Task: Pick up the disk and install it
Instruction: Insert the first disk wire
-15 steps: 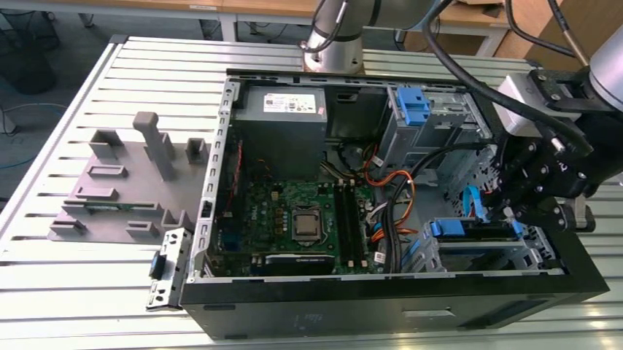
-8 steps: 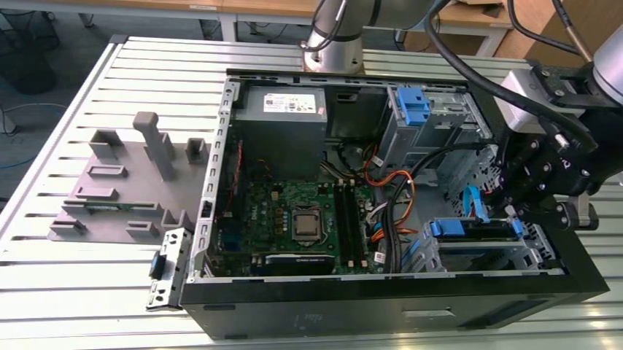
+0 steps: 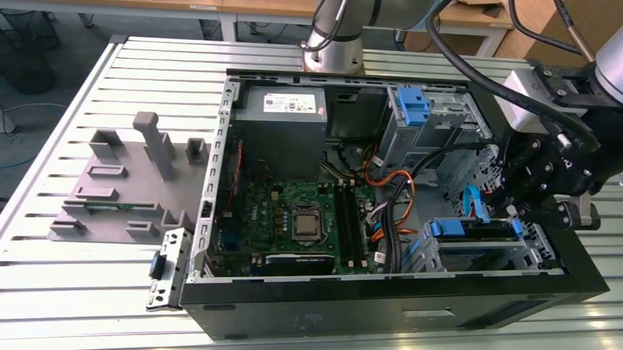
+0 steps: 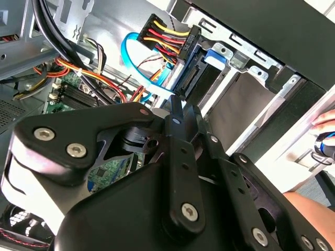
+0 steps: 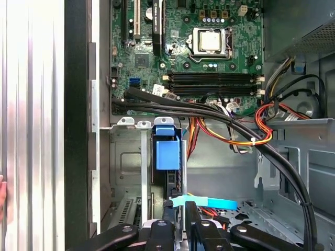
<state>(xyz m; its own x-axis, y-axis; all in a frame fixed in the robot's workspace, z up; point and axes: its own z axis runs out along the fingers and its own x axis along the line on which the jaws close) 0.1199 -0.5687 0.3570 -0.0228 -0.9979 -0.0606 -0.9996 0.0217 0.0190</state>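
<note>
Black gripper (image 4: 177, 109) linkage is sitting closest to the lens in both wrist views, blocking most of what is under it. It is hanging over the lower drive cage (image 3: 486, 251) at the exterior view's right end of the open computer case (image 3: 389, 310), likely because that is the bay the disk goes in. The disk (image 5: 167, 151) is looking already slid into that cage, its blue rail end showing between the metal walls. The power plug (image 4: 184, 49) with yellow, red and black wires and the light blue data cable (image 4: 137, 63) are sitting right at its rear edge, probably mated, but the joint is partly shadowed. Can't tell whether the pincer is apart, together or clamped on anything: the tips are dipping behind its own body and the cable. The disk's label face is hidden by the cage. A person's hand (image 4: 325, 121) is poking in at the frame edge, cut off, beside the case.
</note>
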